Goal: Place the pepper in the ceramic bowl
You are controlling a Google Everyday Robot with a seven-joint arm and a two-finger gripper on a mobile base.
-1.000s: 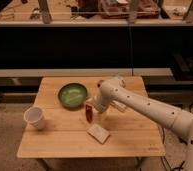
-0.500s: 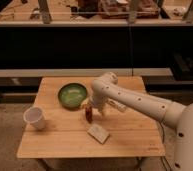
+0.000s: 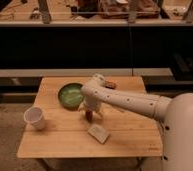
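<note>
The pepper (image 3: pixel 89 114) is a small dark red piece, low over or on the wooden table (image 3: pixel 65 145), just right of and in front of the ceramic bowl. The green ceramic bowl (image 3: pixel 70 95) sits at the table's back left and looks empty. My gripper (image 3: pixel 91 110) points down right at the pepper, at the end of the white arm (image 3: pixel 135 102) that reaches in from the right. The gripper's body hides the top of the pepper, and I cannot tell if the pepper touches the table.
A white cup (image 3: pixel 35 118) stands at the left of the table. A white packet (image 3: pixel 98 133) lies in front of the gripper. A small brown block (image 3: pixel 111 83) lies at the back behind the arm. A dark counter runs behind the table.
The arm has swung left, bringing the gripper closer to the bowl. The pepper has stayed in the same place.
</note>
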